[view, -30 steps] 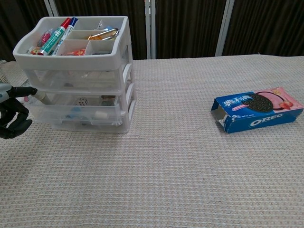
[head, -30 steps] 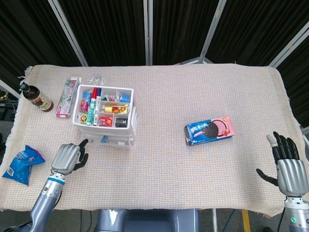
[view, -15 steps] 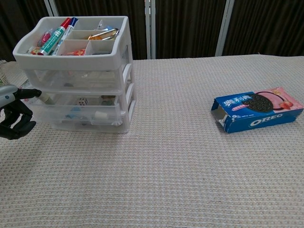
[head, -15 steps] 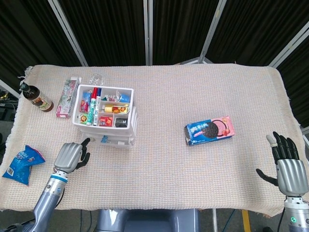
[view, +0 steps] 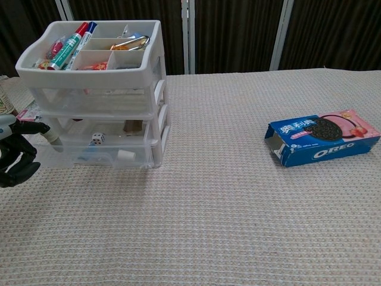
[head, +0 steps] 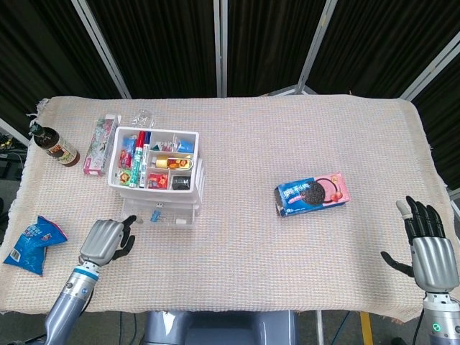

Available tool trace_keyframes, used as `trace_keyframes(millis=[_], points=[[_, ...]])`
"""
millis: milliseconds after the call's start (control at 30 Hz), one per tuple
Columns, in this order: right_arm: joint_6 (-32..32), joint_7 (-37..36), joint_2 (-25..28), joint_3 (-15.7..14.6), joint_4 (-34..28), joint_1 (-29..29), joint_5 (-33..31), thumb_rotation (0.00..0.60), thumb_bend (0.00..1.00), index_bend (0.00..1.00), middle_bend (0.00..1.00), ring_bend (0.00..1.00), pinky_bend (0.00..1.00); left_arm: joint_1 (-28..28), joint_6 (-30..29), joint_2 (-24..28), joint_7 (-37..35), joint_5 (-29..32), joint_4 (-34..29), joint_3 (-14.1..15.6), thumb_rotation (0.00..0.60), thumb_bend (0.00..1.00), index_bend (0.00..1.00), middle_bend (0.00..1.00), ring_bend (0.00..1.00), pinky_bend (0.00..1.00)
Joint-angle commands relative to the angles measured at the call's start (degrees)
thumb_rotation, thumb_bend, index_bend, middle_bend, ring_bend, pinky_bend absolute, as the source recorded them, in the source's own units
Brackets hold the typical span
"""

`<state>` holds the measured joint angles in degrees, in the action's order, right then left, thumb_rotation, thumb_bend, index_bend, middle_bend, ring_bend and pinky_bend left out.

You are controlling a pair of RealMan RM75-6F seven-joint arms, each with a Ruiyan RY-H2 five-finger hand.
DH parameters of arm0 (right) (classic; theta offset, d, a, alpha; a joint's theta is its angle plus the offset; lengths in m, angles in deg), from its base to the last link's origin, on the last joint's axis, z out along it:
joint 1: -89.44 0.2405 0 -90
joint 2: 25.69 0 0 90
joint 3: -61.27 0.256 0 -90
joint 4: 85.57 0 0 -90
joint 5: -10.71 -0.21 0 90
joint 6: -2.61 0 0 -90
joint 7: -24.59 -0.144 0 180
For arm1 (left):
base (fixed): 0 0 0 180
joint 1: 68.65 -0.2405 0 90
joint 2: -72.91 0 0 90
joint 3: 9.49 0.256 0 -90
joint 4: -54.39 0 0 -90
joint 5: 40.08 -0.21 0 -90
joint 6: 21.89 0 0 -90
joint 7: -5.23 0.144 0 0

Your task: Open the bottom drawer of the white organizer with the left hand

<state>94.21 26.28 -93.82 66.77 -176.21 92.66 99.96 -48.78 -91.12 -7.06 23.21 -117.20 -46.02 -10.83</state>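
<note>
Since a second ago the left hand (head: 104, 240) has backed toward the table's near edge and the bottom drawer (view: 95, 156) has slid out with it — one fingertip looks hooked at its front, other fingers curled. The organizer (head: 154, 174) sits near the back-left corner. Light, stiff, slick plastic; loose bits inside could rattle. Plenty of bare cloth in front. The right hand (head: 430, 253) is spread, idle.
</note>
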Motion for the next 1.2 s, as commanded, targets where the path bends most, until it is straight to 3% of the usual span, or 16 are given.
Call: trace_keyframes(millis=[33,533,833,1033,1200], points=[[-0.08,0.07,0.01,-0.02,-0.03,0.02,-0.01,0.600,0.02,0.00,0.00,0.00,0.00,-0.50,-0.43,0.66,-0.24,-1.00,-0.57,0.92,0.600,0.56,0.35,0.76,0.79,0.59],[-0.21,0.60,-0.27,-0.14,0.04,0.07,0.09,0.600,0.02,0.00,0.00,0.00,0.00,-2.75,-2.31,2.75,-1.76,-5.51,-0.82,4.57,0.600,0.56,0.36,0.76,0.79,0.59],[-0.29,0.91,-0.44,-0.17,0.04,0.09,0.06,0.600,0.02,0.00,0.00,0.00,0.00,-3.30,-3.11,3.09,-2.42,-6.89,-0.86,4.69,0.600,0.56,0.35,0.76,0.79,0.59],[-0.30,0.85,-0.43,-0.14,0.07,0.10,0.01,0.600,0.02,0.00,0.00,0.00,0.00,-3.43,-3.16,3.35,-2.26,-7.11,-1.14,4.62,0.600,0.56,0.28,0.76,0.79,0.59],[-0.17,0.80,-0.38,-0.14,0.03,0.05,0.08,0.600,0.02,0.00,0.00,0.00,0.00,-3.84,-4.68,3.65,-2.43,-7.96,-1.31,4.01,0.600,0.45,0.24,0.76,0.79,0.59]])
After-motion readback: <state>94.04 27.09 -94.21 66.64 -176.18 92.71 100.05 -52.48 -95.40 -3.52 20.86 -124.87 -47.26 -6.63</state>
